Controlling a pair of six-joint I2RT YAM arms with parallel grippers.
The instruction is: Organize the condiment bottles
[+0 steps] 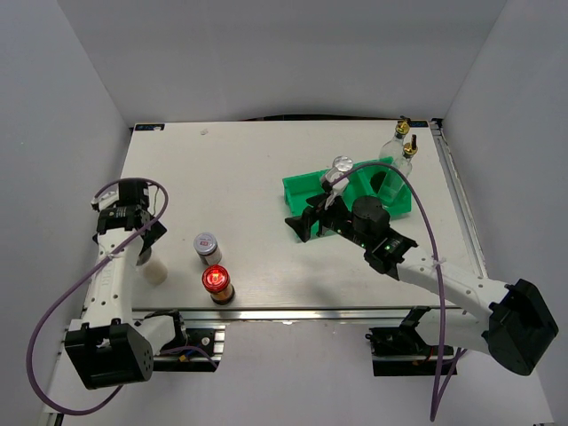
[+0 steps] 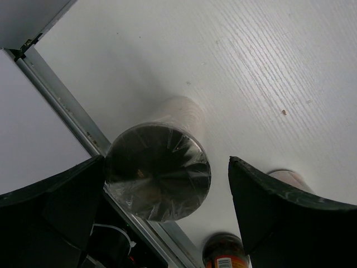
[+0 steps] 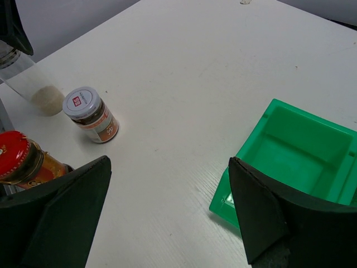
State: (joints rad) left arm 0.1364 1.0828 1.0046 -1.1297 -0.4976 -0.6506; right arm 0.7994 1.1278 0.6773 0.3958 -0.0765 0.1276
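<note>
Between the wide-spread fingers of the left gripper [image 2: 166, 162], as its wrist camera shows, sits the shiny lid of a pale shaker [image 2: 156, 181]. The jaws flank it without touching, so we hold nothing on that side. Reading the table from above with its far edge as twelve, this shaker stands at about eight o'clock, close to the near-left rim. At its three o'clock stands the small jar [image 1: 207, 246] with the red-marked lid, and at its four o'clock the red-capped bottle [image 1: 216, 282].

Our right gripper [image 1: 306, 224] gapes wide and empty too, hovering at the nine o'clock end of the green tray [image 1: 299, 185], which lies toward two o'clock. One silver-lidded shaker [image 1: 342, 166] stands in the tray. Two gold-topped glass bottles [image 1: 401, 140] rise at its far right corner, and we cannot tell if they are inside.

We judge the job roughly half done, with three bottles waiting outside. Our left arm reaches forward, wrist bent down; our right stretches leftward, well above the table.
</note>
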